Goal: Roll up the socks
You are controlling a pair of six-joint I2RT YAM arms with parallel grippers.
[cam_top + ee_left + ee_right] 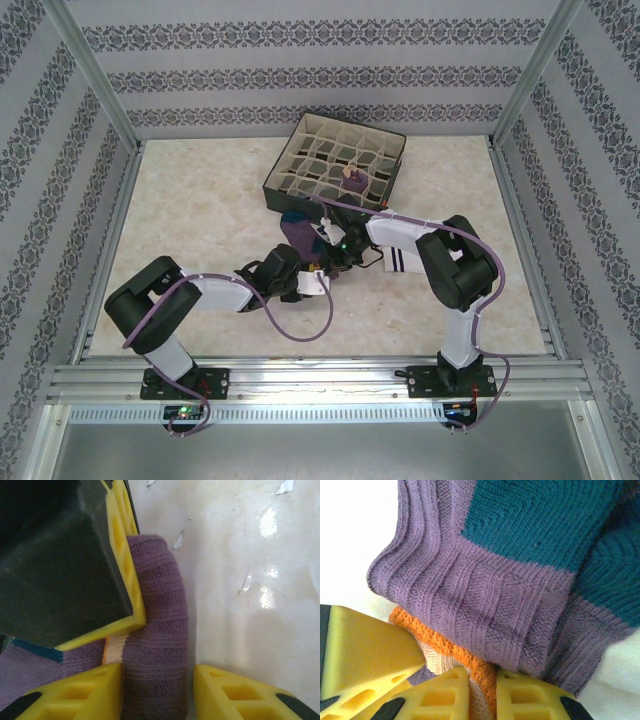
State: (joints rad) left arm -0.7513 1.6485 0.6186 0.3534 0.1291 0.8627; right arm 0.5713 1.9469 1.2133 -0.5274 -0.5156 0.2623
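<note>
Right tool pinches purple sock lying lengthwise toward box.

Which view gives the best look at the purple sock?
Right wrist: the purple sock is close up, its ribbing, teal patch and orange trim sharp. Left wrist shows a ribbed purple stretch; top external, a small, distant bundle.

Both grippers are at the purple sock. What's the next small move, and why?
Probably close the left gripper on the purple sock. Its fingers straddle the fold with a slight gap on one side, while the right gripper pinches the sock's orange edge, so the roll seems to need a second hold.
</note>
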